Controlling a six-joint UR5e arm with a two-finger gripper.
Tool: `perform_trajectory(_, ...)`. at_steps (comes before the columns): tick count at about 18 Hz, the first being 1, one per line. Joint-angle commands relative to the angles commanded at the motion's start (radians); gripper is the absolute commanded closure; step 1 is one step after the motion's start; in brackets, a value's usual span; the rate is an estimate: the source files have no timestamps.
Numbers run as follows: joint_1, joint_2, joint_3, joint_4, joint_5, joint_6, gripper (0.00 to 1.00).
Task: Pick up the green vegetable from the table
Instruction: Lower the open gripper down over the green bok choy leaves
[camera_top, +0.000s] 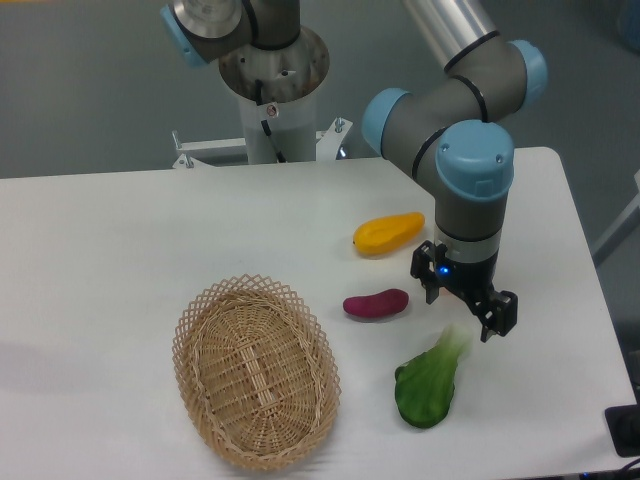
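Green vegetable (428, 385) lies flat on worktop (120, 230), at 3 o'clock from the basket (255, 370). Hand (466, 308) hangs spread and empty just above its pale stem, probably lining up for a grasp there.

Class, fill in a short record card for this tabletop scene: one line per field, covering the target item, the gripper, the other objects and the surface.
target: green vegetable, lying flat on the table, stem pointing toward the gripper
gripper: gripper, open, just above the stem end, not holding anything
other food: magenta sweet potato; yellow-orange mango
container: wicker basket, empty
surface: white table
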Motion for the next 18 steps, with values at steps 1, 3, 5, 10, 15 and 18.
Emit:
perform_trajectory(1,0.000,-0.002,-0.002,0.002,0.000,0.000,0.00)
perform_trajectory(3,-0.002,-0.006,-0.003,0.002,0.003,0.000,0.00)
perform_trajectory(5,-0.002,-0.009,-0.003,0.002,-0.001,-0.003,0.00)
perform_trajectory(10,-0.002,-0.057,-0.006,0.003,0.005,-0.080,0.00)
perform_trajectory(15,0.002,-0.115,-0.024,0.067,0.020,-0.124,0.00)
perform_trajectory(18,0.002,-0.143,-0.029,0.087,0.041,-0.124,0.00)
